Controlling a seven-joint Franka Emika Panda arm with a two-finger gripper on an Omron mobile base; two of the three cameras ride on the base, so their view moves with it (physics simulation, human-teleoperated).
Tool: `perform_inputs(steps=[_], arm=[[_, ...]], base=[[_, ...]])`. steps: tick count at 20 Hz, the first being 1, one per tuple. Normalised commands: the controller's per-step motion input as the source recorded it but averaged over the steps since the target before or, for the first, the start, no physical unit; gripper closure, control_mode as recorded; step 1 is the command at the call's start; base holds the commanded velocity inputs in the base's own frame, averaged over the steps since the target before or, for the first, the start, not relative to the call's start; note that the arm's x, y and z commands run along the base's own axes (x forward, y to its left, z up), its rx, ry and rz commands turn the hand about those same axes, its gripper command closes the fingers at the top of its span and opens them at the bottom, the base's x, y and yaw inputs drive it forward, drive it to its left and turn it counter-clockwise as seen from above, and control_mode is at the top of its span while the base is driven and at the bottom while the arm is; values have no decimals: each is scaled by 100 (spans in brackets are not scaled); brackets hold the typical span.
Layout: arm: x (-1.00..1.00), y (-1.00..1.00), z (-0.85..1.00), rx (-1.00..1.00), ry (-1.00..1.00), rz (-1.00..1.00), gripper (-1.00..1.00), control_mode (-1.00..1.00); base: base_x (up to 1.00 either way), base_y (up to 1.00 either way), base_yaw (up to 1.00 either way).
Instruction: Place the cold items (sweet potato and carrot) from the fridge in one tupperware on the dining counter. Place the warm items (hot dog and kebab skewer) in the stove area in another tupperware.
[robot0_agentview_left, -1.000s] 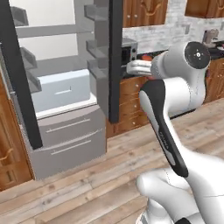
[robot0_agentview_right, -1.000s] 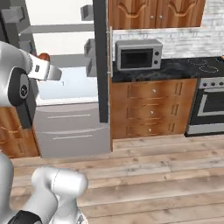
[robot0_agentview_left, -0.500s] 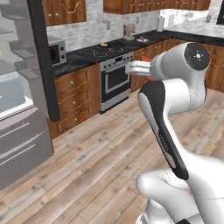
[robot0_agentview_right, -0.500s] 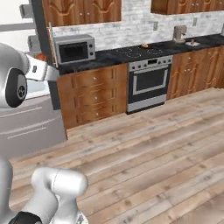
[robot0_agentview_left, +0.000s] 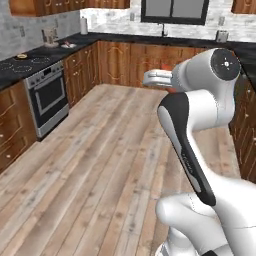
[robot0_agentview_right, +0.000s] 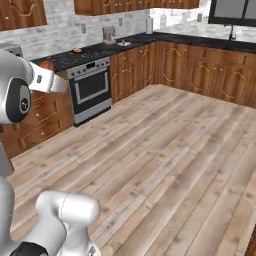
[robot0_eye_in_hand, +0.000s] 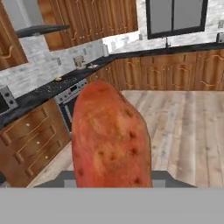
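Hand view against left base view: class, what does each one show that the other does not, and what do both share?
Hand view alone: the sweet potato seen close up, orange-brown and speckled, held in the gripper and rising up the middle of the picture; also a range hood above the stove.

Left base view alone: the robot's white arm rising from the lower right, and the gripper seen from the side.

Both: the stove, the dark countertop, the window and the wooden floor.
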Motion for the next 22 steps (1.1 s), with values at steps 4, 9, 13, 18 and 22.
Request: perform_inputs(steps=[4,9,13,18,22], arm=[[0,0,0,0,0,0,100,100],[0,0,0,0,0,0,100,100],[0,0,0,0,0,0,100,100],[0,0,0,0,0,0,100,100],[0,0,0,0,0,0,100,100]], base=[[-53,-15,-63],[-25,-87,-19],[-8,-100,-8],[0,-100,-3],[0,-100,0]])
